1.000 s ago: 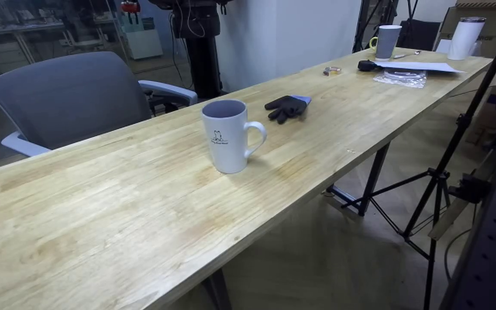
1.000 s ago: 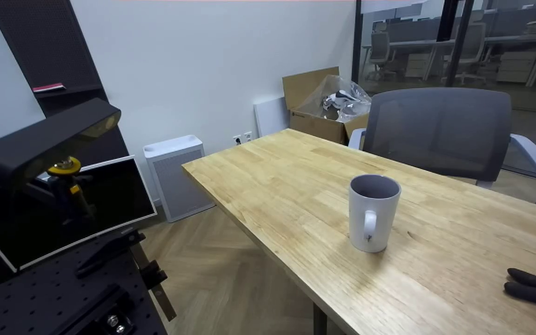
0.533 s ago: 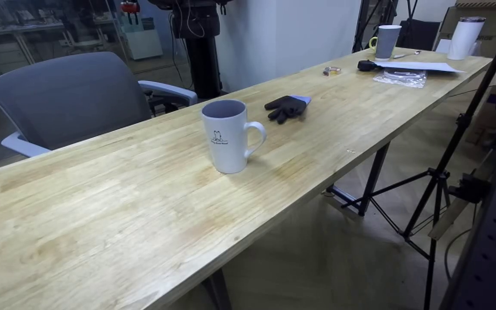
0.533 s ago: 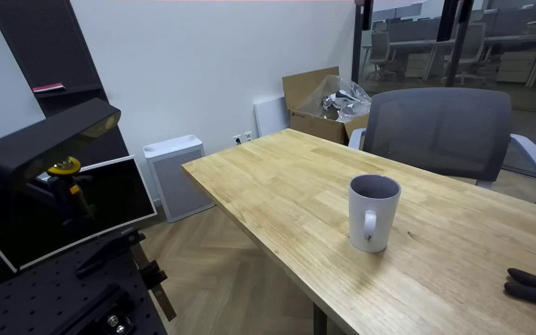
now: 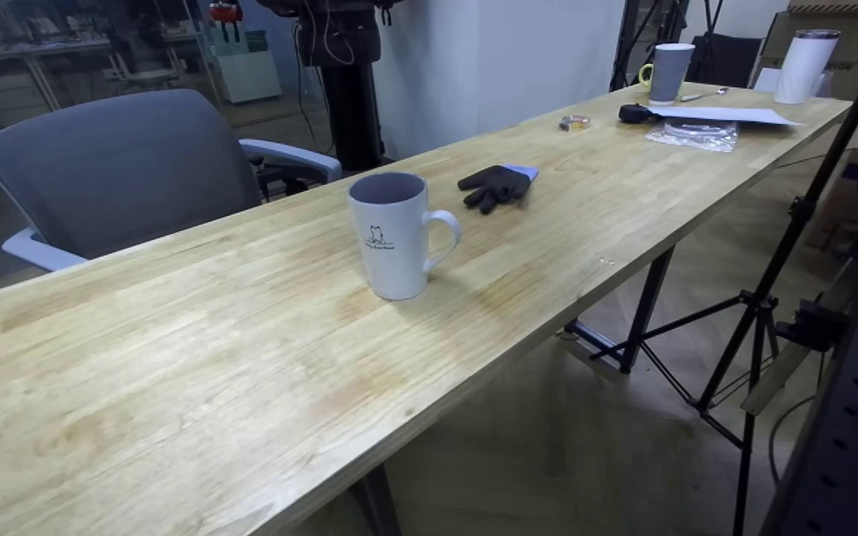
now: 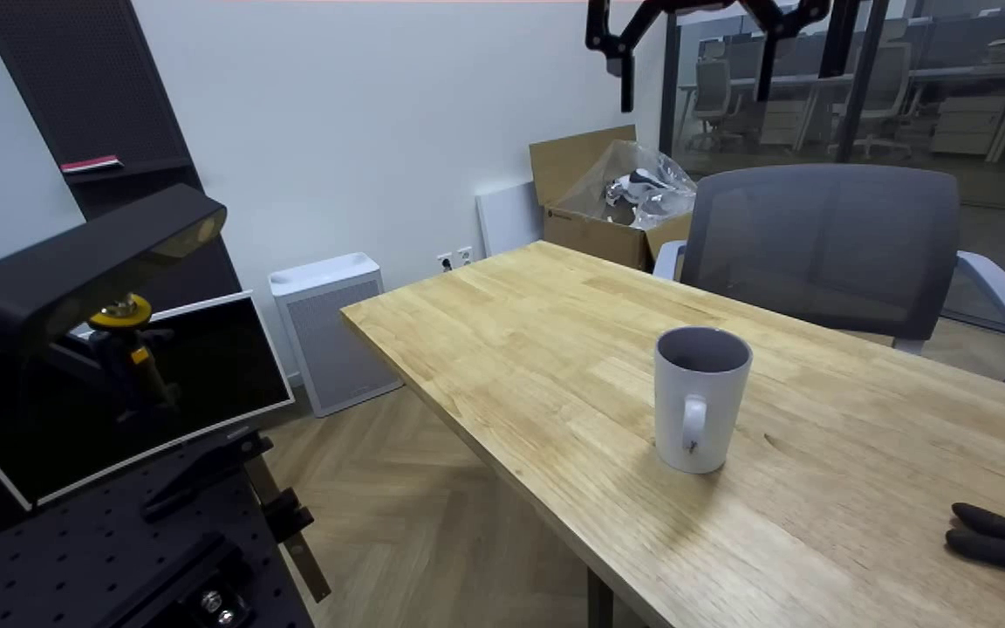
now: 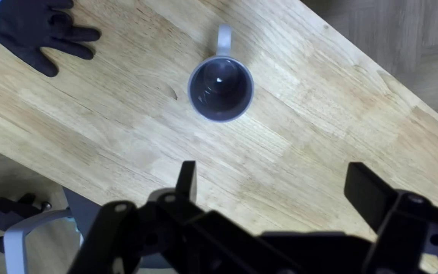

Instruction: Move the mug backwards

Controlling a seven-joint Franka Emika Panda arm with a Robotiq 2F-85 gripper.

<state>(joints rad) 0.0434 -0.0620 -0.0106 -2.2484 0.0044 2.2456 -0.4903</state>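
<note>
The black two-fingered end effector [image 6: 696,103] hung splayed — a misaligned descent could topple the tall white ceramic mug [image 6: 708,394]

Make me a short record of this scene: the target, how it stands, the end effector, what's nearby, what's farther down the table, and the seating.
target: tall white ceramic mug with grey inside
stands: upright on the pale wooden table, curved white handle toward the wrist view's top edge
gripping: black two-fingered end effector, open, empty, apart from the mug
nearby: black glove with blue cuff, on the table, not touching the mug
farther down: grey cup with yellow handle; white cylindrical tumbler
seating: grey mesh-backed chair beside the table
</note>
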